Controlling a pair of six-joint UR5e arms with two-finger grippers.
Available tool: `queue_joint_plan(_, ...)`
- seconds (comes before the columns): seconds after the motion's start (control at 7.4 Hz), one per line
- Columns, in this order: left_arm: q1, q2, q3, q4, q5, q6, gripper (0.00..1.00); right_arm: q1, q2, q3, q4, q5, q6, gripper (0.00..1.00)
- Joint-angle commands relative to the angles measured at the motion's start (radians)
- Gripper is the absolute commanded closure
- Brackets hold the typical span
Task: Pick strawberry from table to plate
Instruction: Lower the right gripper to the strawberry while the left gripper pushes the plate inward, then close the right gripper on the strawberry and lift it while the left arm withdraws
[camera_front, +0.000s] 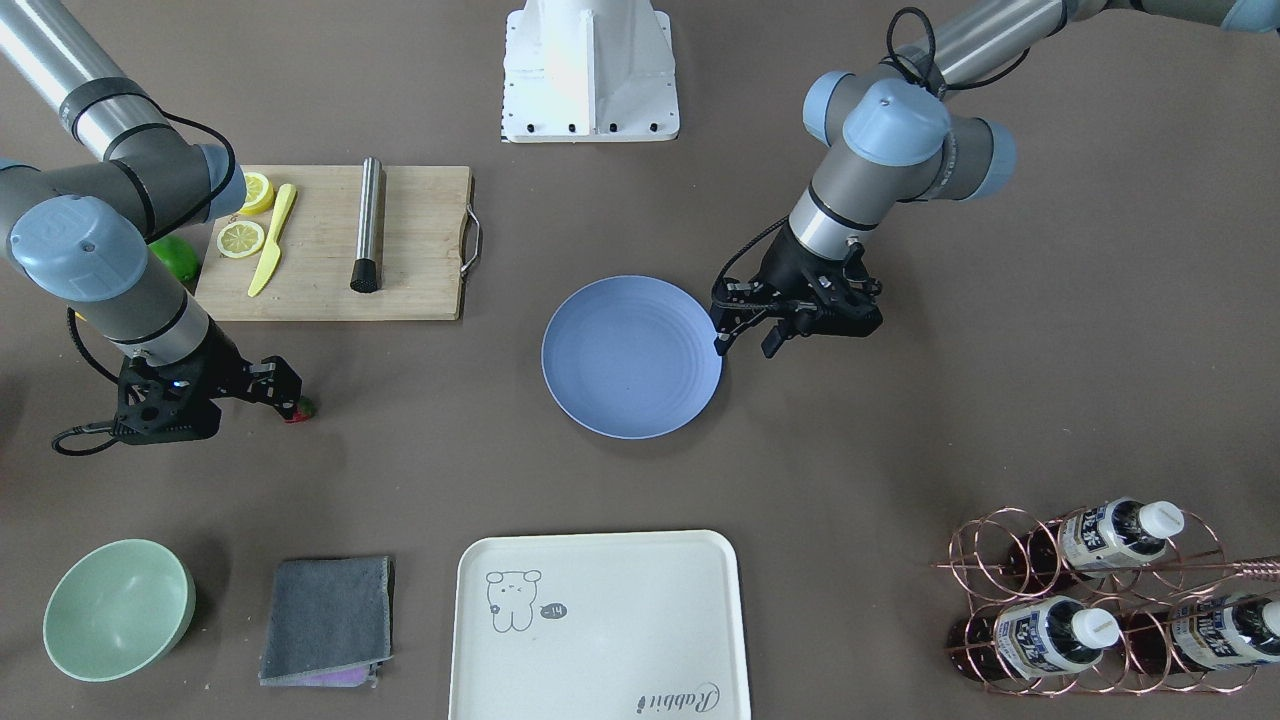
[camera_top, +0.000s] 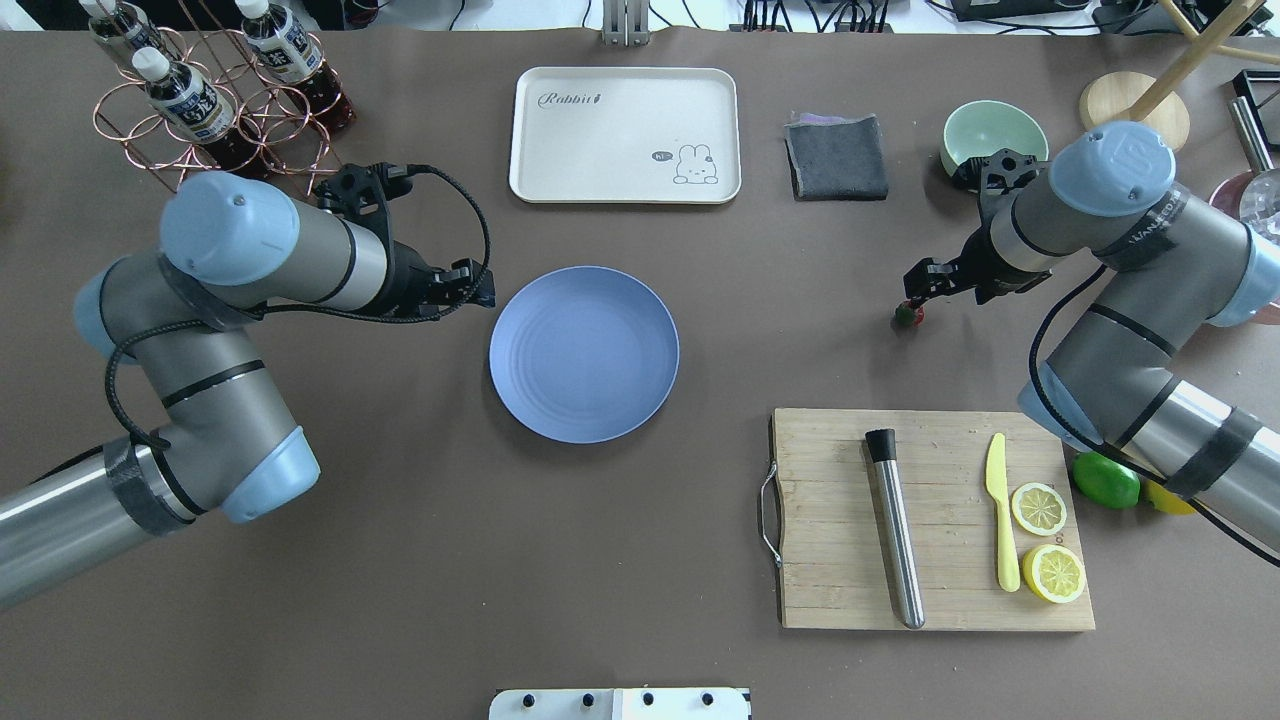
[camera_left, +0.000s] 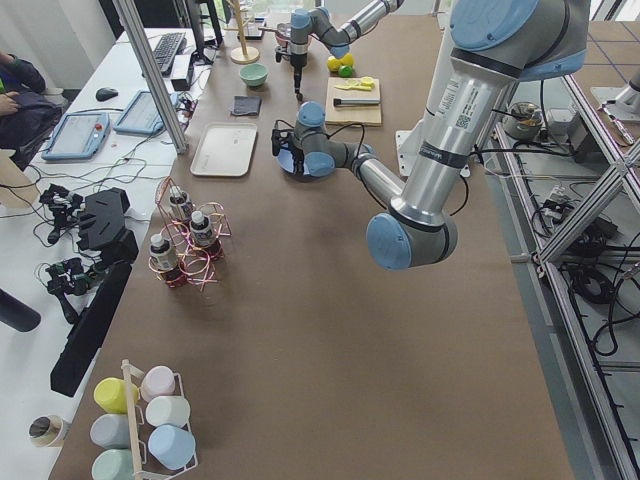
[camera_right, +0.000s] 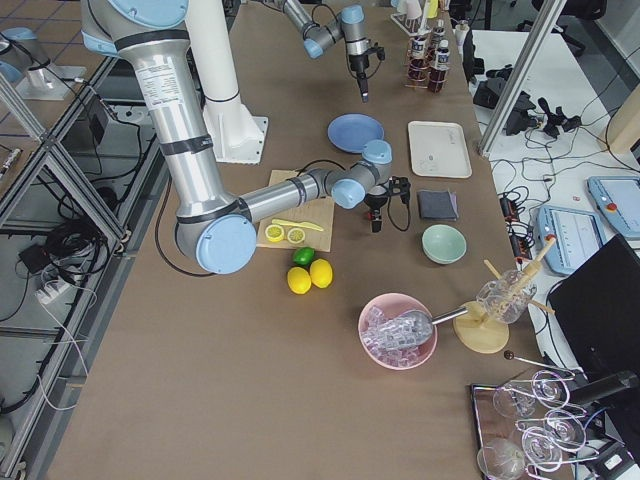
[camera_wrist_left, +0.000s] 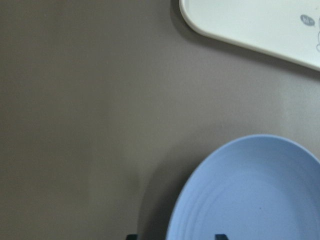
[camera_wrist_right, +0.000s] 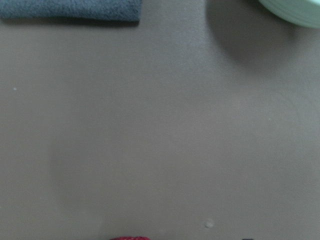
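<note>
The strawberry (camera_top: 907, 315) (camera_front: 298, 408) lies on the table (camera_top: 400, 560), to the right of the plate in the overhead view. My right gripper (camera_top: 912, 292) (camera_front: 288, 392) hangs just over it and looks open, its tips at the berry. Only a red sliver of the strawberry (camera_wrist_right: 129, 238) shows at the bottom edge of the right wrist view. The blue plate (camera_top: 584, 354) (camera_front: 630, 357) (camera_wrist_left: 250, 195) sits mid-table with nothing on it. My left gripper (camera_top: 487, 287) (camera_wrist_left: 175, 237) hovers open and empty at its left rim.
A wooden cutting board (camera_top: 830, 520) near the right arm carries lemon halves, a yellow knife and a metal rod. A lime (camera_top: 1106, 481) lies beside it. At the far edge stand a mint bowl (camera_top: 993, 135), grey cloth (camera_top: 836, 156), cream tray (camera_top: 625, 134) and bottle rack (camera_top: 210, 100).
</note>
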Motion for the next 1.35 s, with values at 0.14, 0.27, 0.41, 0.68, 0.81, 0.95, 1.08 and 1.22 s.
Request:
queue_joint_plan(0.14,-0.050,0.009,-0.008,0.001,-0.043,0.035,0.02,-0.011,0.037,-0.010,-0.005,0.005,0.039,0.16)
queue_joint_plan(0.27,-0.053,0.011,-0.007,0.001,-0.043,0.038,0.02,-0.031,0.039,-0.013,-0.005,-0.001,0.063,0.16)
queue_joint_plan(0.41,-0.058,0.018,-0.010,0.001,-0.044,0.039,0.02,-0.042,0.036,-0.021,0.002,-0.002,0.070,0.16)
queue_joint_plan(0.68,-0.066,0.037,-0.023,0.001,-0.044,0.039,0.02,-0.051,0.028,-0.019,0.004,-0.019,0.071,0.21)
queue_joint_plan(0.81,-0.066,0.049,-0.037,0.001,-0.044,0.039,0.02,-0.054,0.030,-0.019,0.004,-0.032,0.073,0.38)
queue_joint_plan(0.95,-0.066,0.051,-0.039,0.001,-0.044,0.039,0.02,-0.055,0.031,-0.010,0.003,-0.030,0.105,0.89)
queue_joint_plan(1.08,-0.067,0.049,-0.039,0.001,-0.046,0.039,0.02,-0.057,0.027,-0.009,0.004,-0.032,0.107,1.00)
queue_joint_plan(1.22,-0.088,0.051,-0.040,0.001,-0.053,0.058,0.02,-0.057,0.030,-0.004,0.003,-0.032,0.107,1.00)
